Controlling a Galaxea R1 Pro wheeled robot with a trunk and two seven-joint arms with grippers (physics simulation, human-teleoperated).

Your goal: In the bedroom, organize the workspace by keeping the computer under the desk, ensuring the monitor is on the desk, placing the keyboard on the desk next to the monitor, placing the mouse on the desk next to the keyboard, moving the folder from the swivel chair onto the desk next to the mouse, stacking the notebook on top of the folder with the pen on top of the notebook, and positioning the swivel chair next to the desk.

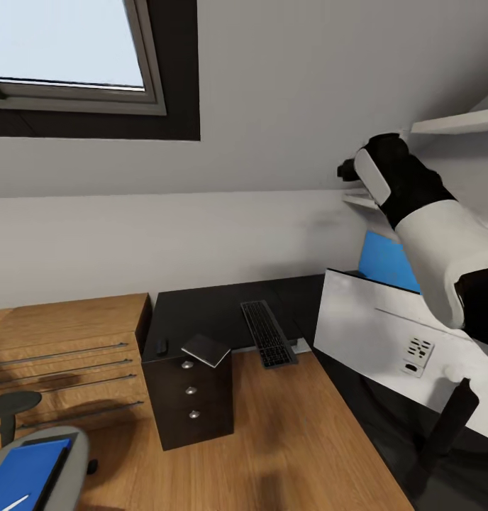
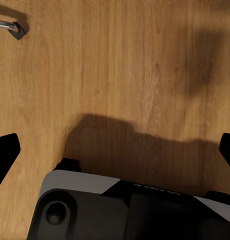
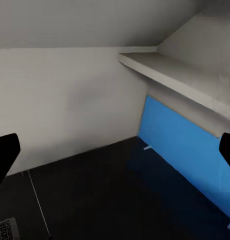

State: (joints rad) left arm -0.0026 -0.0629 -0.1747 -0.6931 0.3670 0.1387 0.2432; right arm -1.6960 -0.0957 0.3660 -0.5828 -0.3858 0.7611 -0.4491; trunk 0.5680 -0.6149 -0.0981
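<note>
right tool (image 3: 115, 150): raised, jaws wide, empty | keyboard (image 1: 268, 332): on table (image 1: 201, 305) below and left of right tool, long axis running away from the robot | folder (image 1: 24, 472): on swivel chair (image 1: 67, 443), nearer left arm | left tool (image 2: 115, 150): wide, empty, over floor

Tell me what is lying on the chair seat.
The blue folder lies on the chair seat, with a thin white pen on it. The picture's edge cuts off the rest of the seat, so anything further there is unseen.

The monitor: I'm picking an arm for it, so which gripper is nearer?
Right. The right gripper is raised above the monitor; the left gripper faces the wooden floor.
</note>
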